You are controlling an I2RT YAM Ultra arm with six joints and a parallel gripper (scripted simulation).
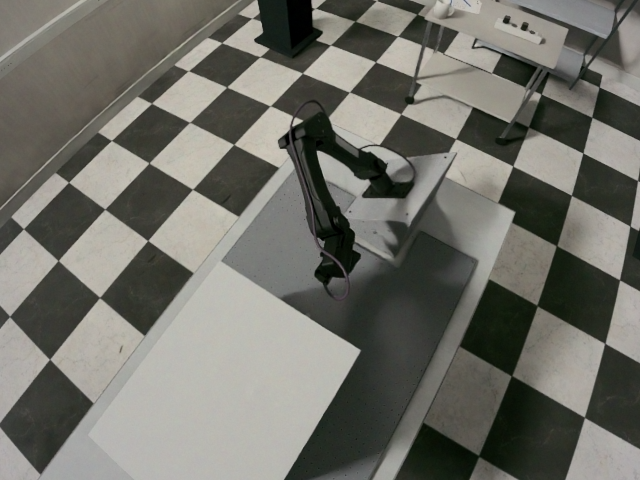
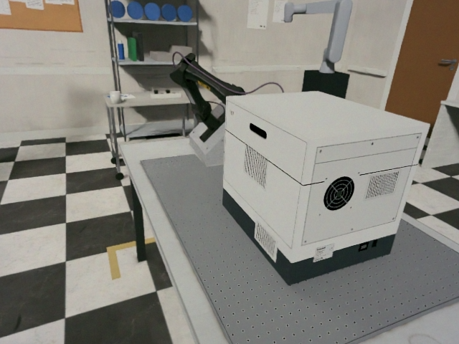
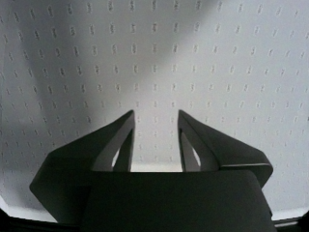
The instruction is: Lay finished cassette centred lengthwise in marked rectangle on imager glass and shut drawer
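The gel imager IM is a big white box with a dark base; its flat top fills the near end of the table in the top view [image 1: 227, 372], and the exterior view [image 2: 315, 178] shows its vented side and its back with the fan. Its drawer and the glass are not visible in any view. The cassette FINISHED is not in view. My gripper [image 1: 330, 276] hangs over the perforated grey plate [image 1: 392, 310] just beyond IM's far edge. In the wrist view the fingers stand partly apart with nothing between them, and only the plate lies below.
My arm rises from a slanted white base block [image 1: 400, 206] at the far end of the table. IM hides the gripper in the exterior view, where only the upper arm [image 2: 200, 84] shows. A cart [image 1: 491, 31] and a black pedestal [image 1: 286, 23] stand on the floor beyond.
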